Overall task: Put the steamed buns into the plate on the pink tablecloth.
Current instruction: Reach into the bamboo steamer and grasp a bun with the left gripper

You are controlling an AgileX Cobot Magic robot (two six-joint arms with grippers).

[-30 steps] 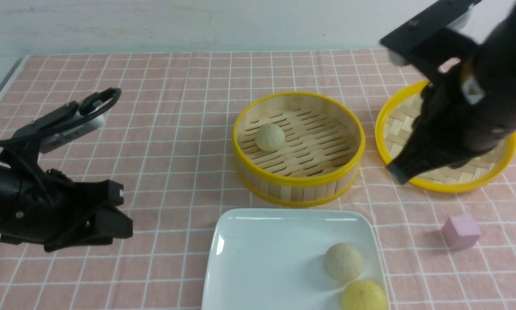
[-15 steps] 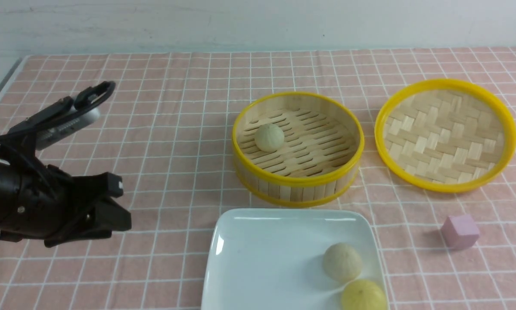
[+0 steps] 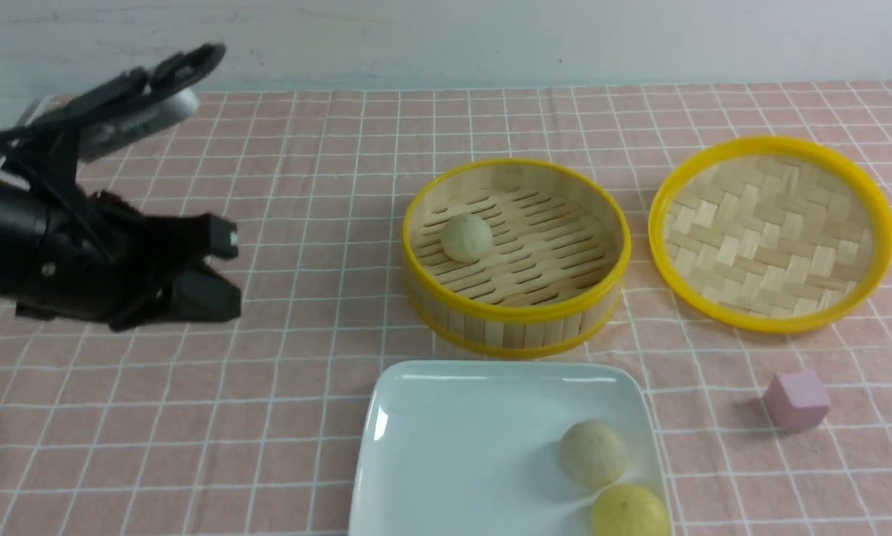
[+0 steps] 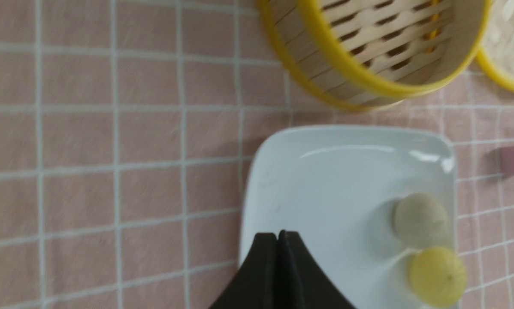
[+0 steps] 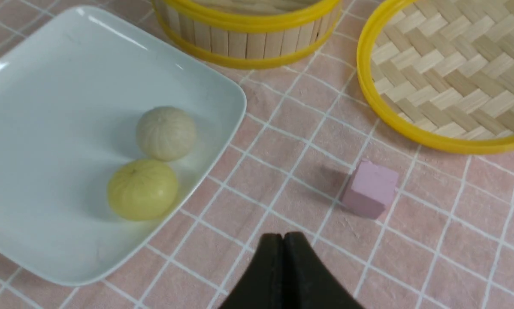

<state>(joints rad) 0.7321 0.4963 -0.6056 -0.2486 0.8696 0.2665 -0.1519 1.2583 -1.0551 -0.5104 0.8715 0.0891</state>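
One steamed bun (image 3: 466, 237) lies inside the bamboo steamer (image 3: 517, 316). The other steamed bun (image 3: 593, 453) rests on the white square plate (image 3: 446, 439) on the pink tablecloth (image 3: 304, 186), touching a yellower ball (image 3: 629, 512). This bun (image 5: 166, 133), the plate (image 5: 46, 86) and the yellow ball (image 5: 142, 189) also show in the right wrist view. My left gripper (image 3: 223, 275) is shut and empty, raised left of the steamer; its closed tips (image 4: 278, 235) show in the left wrist view. My right gripper (image 5: 283, 237) is shut and empty, out of the front view.
The woven steamer lid (image 3: 772, 231) lies right of the steamer. A small pink cube (image 3: 796, 400) sits on the cloth right of the plate, also in the right wrist view (image 5: 370, 189). A white wall runs along the back.
My right arm has left the front view, uncovering the lid. My left arm has risen and moved a little towards the steamer. The buns have not moved.
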